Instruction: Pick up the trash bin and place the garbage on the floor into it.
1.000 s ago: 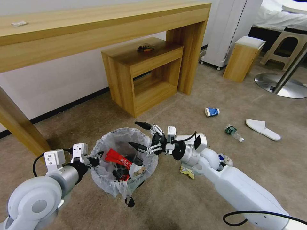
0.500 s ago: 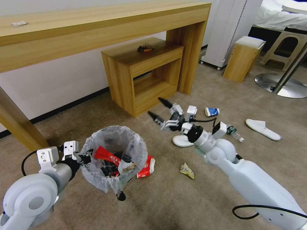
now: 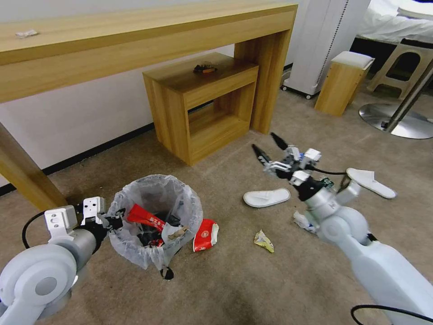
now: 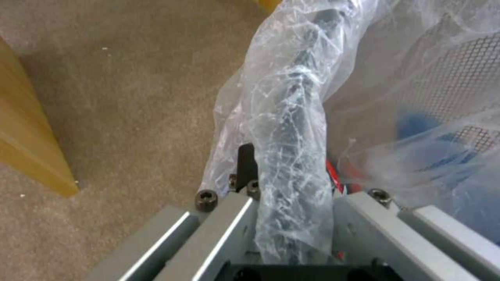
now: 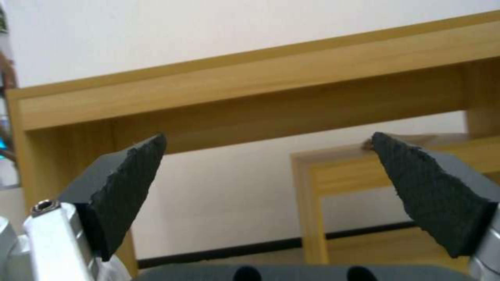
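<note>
Left end effector (image 3: 118,218) pinching bagged rim of bin (image 3: 135,243); right end effector (image 3: 269,147) spread, empty, raised above floor (image 3: 252,289) near slipper (image 3: 266,197)

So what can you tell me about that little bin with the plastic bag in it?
The trash bin is small and round, lined with a crinkly translucent white bag folded over its rim. It hangs upright above the carpet, holding red wrappers and other litter. The left gripper has its jaws shut on the bagged rim. A red cup lies on the floor to its right.
</note>
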### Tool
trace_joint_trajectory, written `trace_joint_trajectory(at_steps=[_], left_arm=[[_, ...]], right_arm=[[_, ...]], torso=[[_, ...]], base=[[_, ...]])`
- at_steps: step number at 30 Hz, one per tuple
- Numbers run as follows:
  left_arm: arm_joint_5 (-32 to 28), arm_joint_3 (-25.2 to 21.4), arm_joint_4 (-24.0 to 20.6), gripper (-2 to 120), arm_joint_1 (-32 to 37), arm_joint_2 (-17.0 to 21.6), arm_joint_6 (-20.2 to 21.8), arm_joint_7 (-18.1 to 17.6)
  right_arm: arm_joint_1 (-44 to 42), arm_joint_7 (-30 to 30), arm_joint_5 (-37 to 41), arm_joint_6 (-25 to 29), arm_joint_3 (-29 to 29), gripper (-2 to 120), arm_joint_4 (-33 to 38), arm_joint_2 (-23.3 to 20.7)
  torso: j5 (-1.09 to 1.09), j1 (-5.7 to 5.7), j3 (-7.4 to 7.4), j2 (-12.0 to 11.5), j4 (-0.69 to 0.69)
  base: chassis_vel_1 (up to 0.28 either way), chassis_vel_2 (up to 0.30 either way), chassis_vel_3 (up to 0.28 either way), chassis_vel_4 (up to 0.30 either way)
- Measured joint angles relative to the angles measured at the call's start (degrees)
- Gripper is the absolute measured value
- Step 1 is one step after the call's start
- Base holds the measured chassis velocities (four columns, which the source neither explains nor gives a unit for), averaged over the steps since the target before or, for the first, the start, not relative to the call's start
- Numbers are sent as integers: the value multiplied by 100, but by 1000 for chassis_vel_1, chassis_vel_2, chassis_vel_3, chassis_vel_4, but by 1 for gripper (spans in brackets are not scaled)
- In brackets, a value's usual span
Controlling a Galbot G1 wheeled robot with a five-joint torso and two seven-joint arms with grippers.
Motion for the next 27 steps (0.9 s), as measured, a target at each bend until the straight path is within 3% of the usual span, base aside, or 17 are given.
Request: trace_joint_trajectory(at_steps=[7,13,18,27], left_arm=[[-45,-111,-15,0,0,59,32,-52],[-194,-471,54,0,49,76,43,-83],[-320,-638,67,0,65,-72,47,-97],[-319,-649,136,0,56,-116,52,-121]], right_arm=[[-267,-8,-109,79,247,100,11,81],[-489,-67,-246,138,378,100,-27,151],[-508,-130,-264,162,397,100,-35,164],[-435,-199,-252,181,381,100,-134,175]], torso=[[0,0,0,0,0],[-1,0,0,0,1],[-1,0,1,0,1],[-1,0,1,0,1]], base=[[0,0,0,0],[0,0,0,0],[0,0,0,0],[0,0,0,0]])
